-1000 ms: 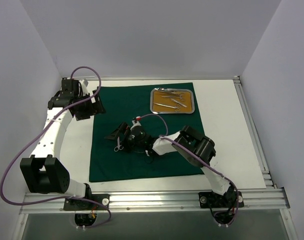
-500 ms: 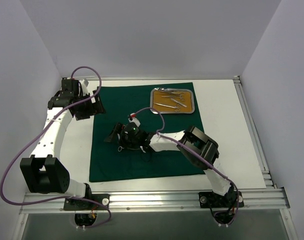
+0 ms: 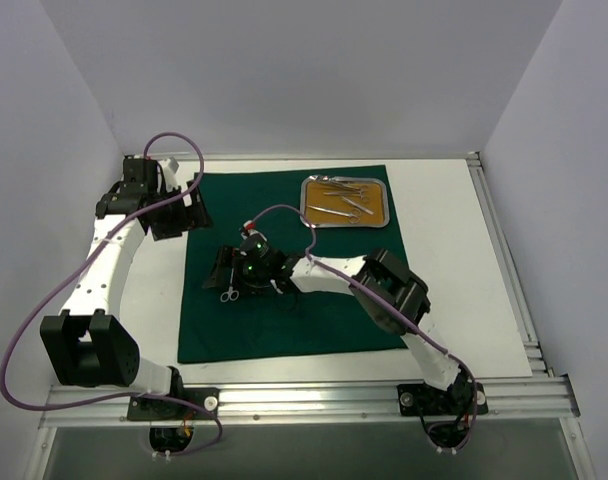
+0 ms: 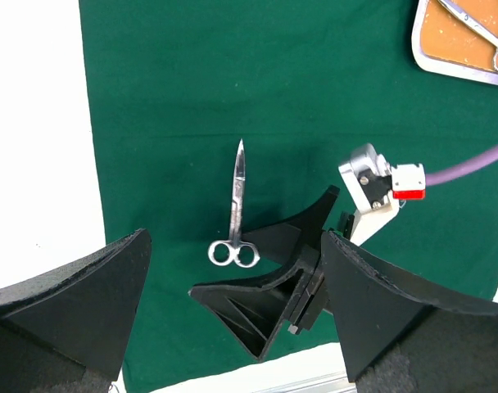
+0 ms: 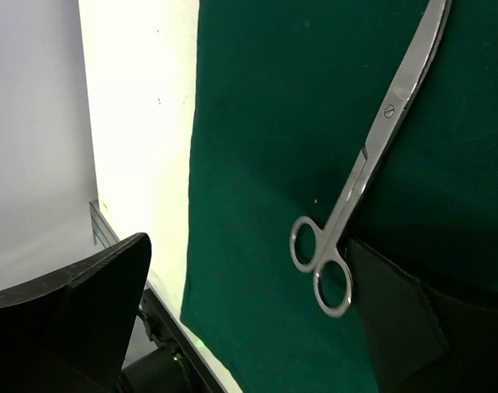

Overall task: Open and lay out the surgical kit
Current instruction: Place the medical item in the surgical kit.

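From my station I see the dark green drape [image 3: 314,320] spread flat on the table [image 3: 444,260]. The steel tray [image 3: 345,226] sits on its 1 o'clock corner with several slim silver instruments [image 3: 342,200] lying in it. One pair of scissors [image 5: 372,155] lies flat on the drape toward 9 o'clock. My right claw [image 3: 227,277] hangs low over them with its fingers spread wide and pinching nothing. The scissors lie close beside one finger. My left claw [image 3: 189,210] is spread too, at the drape's 10 o'clock corner, holding nothing.
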`<state>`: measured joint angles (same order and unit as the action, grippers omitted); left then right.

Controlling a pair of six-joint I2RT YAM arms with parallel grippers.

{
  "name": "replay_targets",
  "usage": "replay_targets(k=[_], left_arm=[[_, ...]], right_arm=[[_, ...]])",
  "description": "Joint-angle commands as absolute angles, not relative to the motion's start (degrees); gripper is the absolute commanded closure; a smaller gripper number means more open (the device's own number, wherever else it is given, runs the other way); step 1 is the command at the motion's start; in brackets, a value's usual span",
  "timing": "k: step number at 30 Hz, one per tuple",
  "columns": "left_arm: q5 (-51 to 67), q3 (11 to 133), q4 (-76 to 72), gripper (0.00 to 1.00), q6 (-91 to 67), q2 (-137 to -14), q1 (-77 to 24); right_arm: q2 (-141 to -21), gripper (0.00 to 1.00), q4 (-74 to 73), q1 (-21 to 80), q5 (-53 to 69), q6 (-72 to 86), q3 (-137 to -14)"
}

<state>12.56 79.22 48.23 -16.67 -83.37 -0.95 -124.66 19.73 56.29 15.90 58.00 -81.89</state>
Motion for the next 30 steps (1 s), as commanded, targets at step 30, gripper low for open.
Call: replay_targets(k=[30], left_arm=[[10.1,86.6,48.7,0.06,1.8,-87.8,-0.3]], right_arm=[[-95.8,0.0,3.9,49.4,-31.2,-5.6,-85.1]])
